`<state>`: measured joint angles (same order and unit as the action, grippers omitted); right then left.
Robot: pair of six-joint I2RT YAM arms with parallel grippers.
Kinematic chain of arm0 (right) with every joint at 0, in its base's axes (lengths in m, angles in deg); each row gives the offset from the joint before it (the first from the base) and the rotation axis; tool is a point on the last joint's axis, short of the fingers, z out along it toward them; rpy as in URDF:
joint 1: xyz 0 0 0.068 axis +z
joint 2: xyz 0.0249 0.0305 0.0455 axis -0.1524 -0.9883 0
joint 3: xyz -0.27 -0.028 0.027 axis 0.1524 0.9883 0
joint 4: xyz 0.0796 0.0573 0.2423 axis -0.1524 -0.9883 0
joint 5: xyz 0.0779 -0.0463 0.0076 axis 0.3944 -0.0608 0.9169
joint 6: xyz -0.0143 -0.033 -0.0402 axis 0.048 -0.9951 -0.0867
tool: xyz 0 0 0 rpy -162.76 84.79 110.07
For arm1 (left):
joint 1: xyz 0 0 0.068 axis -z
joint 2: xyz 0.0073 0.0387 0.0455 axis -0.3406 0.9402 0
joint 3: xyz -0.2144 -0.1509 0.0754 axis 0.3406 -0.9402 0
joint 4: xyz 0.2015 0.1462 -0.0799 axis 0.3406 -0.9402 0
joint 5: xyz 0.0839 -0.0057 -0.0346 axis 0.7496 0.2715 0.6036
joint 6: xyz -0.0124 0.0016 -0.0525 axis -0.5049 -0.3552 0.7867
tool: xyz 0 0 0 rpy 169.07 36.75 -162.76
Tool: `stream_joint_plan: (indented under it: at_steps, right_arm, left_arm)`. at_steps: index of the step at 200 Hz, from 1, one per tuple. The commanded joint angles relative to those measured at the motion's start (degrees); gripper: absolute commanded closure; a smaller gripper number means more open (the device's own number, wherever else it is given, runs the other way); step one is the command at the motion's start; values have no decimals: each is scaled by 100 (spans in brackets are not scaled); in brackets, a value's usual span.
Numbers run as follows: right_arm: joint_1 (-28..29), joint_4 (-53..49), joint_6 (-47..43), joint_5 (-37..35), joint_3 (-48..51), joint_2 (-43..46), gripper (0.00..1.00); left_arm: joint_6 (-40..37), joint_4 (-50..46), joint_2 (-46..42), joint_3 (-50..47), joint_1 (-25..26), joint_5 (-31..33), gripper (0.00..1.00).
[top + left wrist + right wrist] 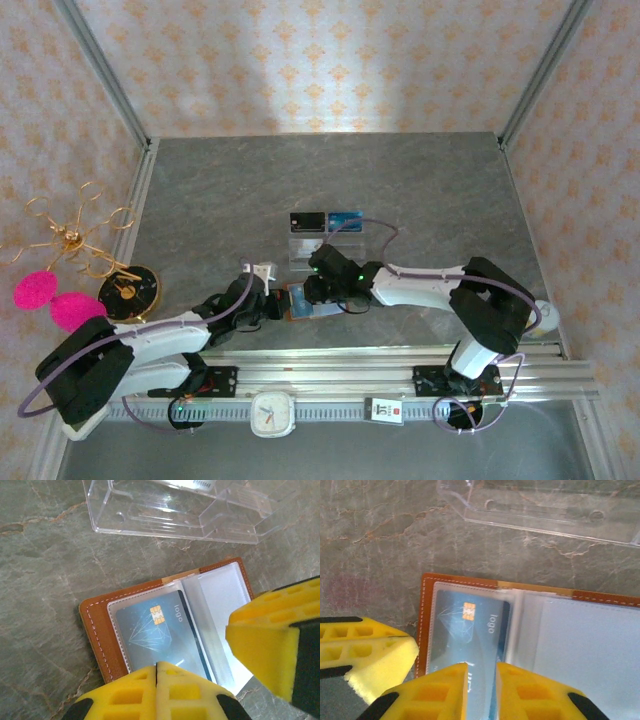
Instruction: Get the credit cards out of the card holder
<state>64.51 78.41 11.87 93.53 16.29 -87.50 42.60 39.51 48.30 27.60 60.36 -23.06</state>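
Note:
The card holder [303, 301] is a brown leather wallet lying open on the grey table. In its left clear sleeve sits a blue-grey credit card [155, 630] with a gold chip. My left gripper [157, 665] is shut, its yellow tips together at the card holder's [97, 630] left edge. My right gripper [481, 667] hovers over the near edge of the credit card [470, 625], jaws a narrow gap apart, the card showing between them. The card holder's [426, 620] right sleeve [585, 650] looks pale. Both grippers [275, 300] [322, 290] meet at the card holder.
A clear acrylic stand [320, 245] just behind the wallet carries a black card [307, 220] and a blue card [345, 219]. A gold wire tree [75, 245] with pink pompoms stands far left. A white clock [272, 412] sits on the front rail.

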Motion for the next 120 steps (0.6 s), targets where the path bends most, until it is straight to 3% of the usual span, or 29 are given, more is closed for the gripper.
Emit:
stream_joint_plan:
  at_steps: [1, 88, 120]
  right_arm:
    - [-79, 253, -77, 498, 111, -65, 79]
    - [-229, 569, 54, 650, 372, -318, 83]
    - [-231, 873, 133, 891, 477, -342, 89]
  left_arm:
    - [-90, -23, 224, 43, -10, -72, 100]
    - [-34, -34, 776, -45, -19, 42, 100]
    - [-56, -22, 800, -28, -19, 3, 100]
